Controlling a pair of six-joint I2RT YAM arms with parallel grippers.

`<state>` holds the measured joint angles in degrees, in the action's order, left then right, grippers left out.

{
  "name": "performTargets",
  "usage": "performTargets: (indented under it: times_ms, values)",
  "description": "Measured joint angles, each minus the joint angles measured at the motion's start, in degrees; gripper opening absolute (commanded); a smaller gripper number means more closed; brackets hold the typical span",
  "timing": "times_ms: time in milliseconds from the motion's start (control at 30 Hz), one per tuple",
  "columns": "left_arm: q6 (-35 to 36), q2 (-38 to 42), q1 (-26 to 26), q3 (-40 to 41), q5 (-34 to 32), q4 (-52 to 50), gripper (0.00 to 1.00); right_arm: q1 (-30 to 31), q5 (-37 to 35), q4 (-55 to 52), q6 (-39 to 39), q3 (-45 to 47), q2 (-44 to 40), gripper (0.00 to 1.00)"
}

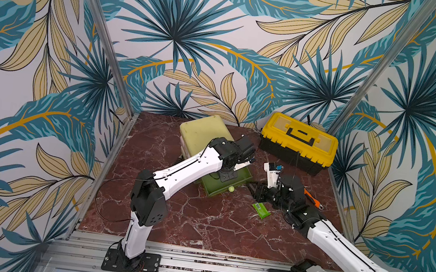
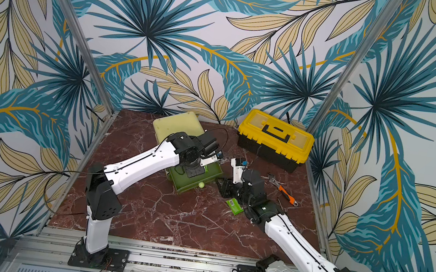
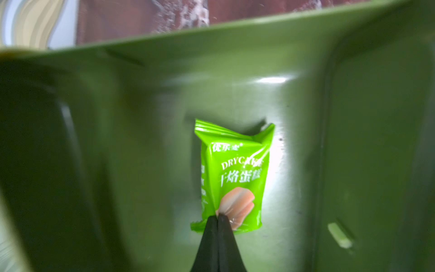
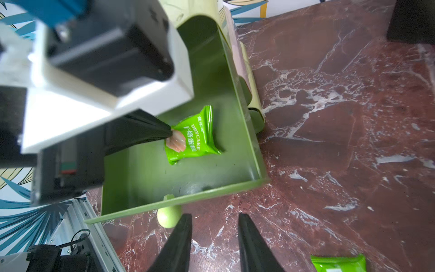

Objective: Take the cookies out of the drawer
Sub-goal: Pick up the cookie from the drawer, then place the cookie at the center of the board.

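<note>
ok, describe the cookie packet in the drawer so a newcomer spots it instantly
Find the olive-green plastic drawer pulled out of the pale yellow cabinet. On its floor lies a bright green foil packet printed DRYCAKE, pinched by the shut left end effector. Its twin lies outside, on the red marble tabletop.

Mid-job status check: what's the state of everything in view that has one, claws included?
drawer: pulled open.
green packet in drawer: inside, pinched at one end.
left claw: shut on that packet.
right claw: open, empty, in front of the drawer's knob.
green packet on table: out of the drawer, lying flat.
yellow toolbox: lid closed.
orange-handled wrench: lying on the table, not held.
</note>
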<state>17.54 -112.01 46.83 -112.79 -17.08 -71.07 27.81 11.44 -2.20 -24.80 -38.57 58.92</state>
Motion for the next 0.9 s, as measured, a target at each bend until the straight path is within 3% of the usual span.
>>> performTargets:
  times_ms: [367,700,900]
  values:
    - [0.00,6.51,3.74,-1.05,-3.13,4.17,0.00,0.00,-12.61,-14.71,-0.02,-0.02,-13.92,0.35]
    - [-0.48,6.08,16.28,-0.79,5.81,8.98,0.00,0.00,-29.09,-32.74,-1.79,-4.96,-23.28,0.32]
    - [-0.81,2.71,19.19,5.11,8.76,11.85,0.00,0.00,-37.46,-41.68,-2.21,-9.75,-27.06,0.32]
